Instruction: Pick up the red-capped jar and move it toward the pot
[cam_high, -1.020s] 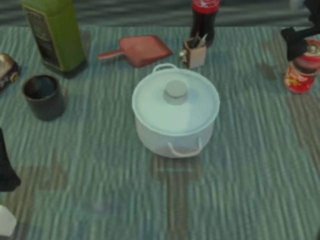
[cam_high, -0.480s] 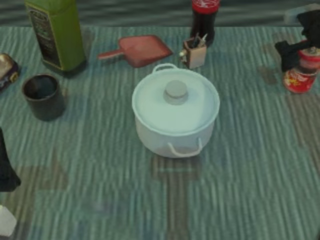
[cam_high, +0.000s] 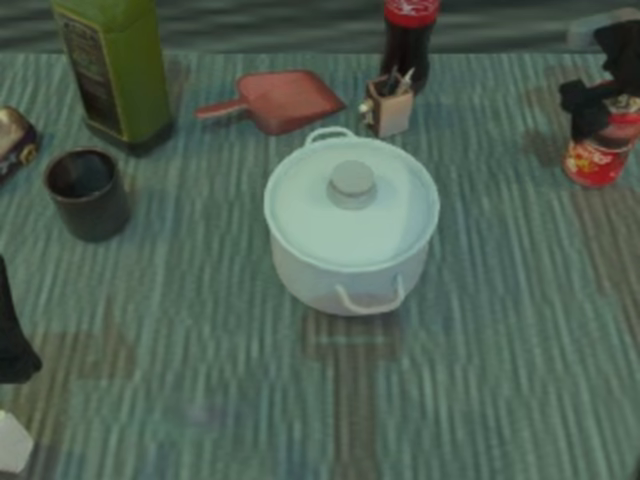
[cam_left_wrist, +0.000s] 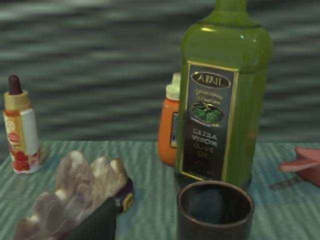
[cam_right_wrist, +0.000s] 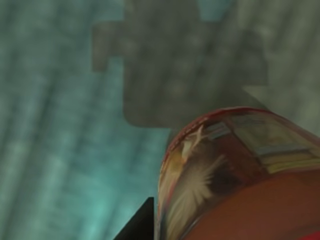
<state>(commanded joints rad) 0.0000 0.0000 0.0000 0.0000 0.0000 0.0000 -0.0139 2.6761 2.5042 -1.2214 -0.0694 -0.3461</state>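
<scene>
The red-capped jar (cam_high: 594, 160) stands on the table near the right edge, far to the right of the pot (cam_high: 351, 225). The pot is white and round, with a grey knob on its lid and two loop handles, and sits at the middle of the table. My right gripper (cam_high: 590, 103) is down over the jar's top and hides most of the red lid. In the right wrist view the jar (cam_right_wrist: 235, 175) fills the near corner, very close to the camera. My left arm (cam_high: 14, 335) is parked at the table's left edge.
A black cup (cam_high: 86, 192) and a green oil bottle (cam_high: 112, 65) stand at the back left. A red dustpan (cam_high: 278, 99), a small brown holder (cam_high: 388, 106) and a cola bottle (cam_high: 408, 35) line the back, behind the pot. A dark packet (cam_high: 12, 140) lies at the left edge.
My right gripper has come lower over the jar and now covers more of its lid. The jar looks shifted slightly to the left. The left arm has not moved.
</scene>
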